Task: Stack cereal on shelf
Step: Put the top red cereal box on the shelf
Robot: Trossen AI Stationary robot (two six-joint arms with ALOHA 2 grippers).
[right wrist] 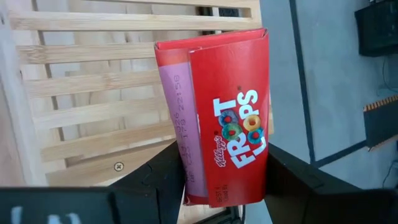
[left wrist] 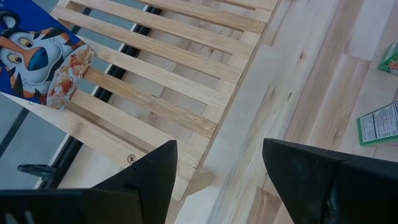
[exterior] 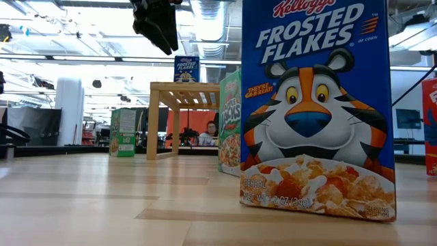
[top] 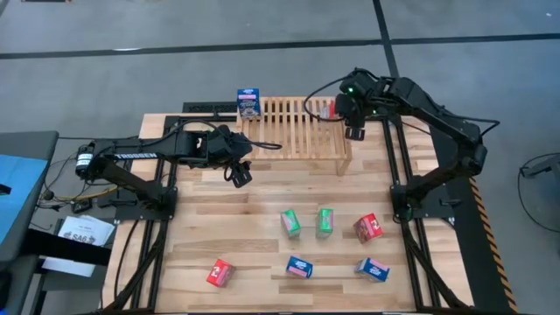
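Note:
The light wood slatted shelf (top: 297, 131) stands at the table's far side. A blue cereal box (top: 248, 103) stands upright on its far left corner (left wrist: 37, 106). My right gripper (top: 339, 112) is over the shelf's far right corner, shut on a red cereal box (right wrist: 224, 112). My left gripper (top: 241, 172) hangs open above the table by the shelf's near left corner (left wrist: 186, 180), touching nothing; it also shows in the low view (exterior: 158, 31). On the table lie two green boxes (top: 290, 223) (top: 325, 220), two red boxes (top: 368, 227) (top: 219, 273) and two blue boxes (top: 299, 267) (top: 374, 269). My right gripper pinches the red cereal box between its two fingers (right wrist: 163, 177), one on each broad face, at the box's end nearest the wrist (right wrist: 214, 186). The fingers come from the table's right. The box reaches out over the shelf's slats; whether it rests on them I cannot tell.
Black frame rails (top: 395, 149) run along both table sides, and each arm's base (top: 157, 197) stands on them. Bare tabletop lies between the shelf and the loose boxes. In the low view a blue box (exterior: 314, 102) stands very close and hides much of the table.

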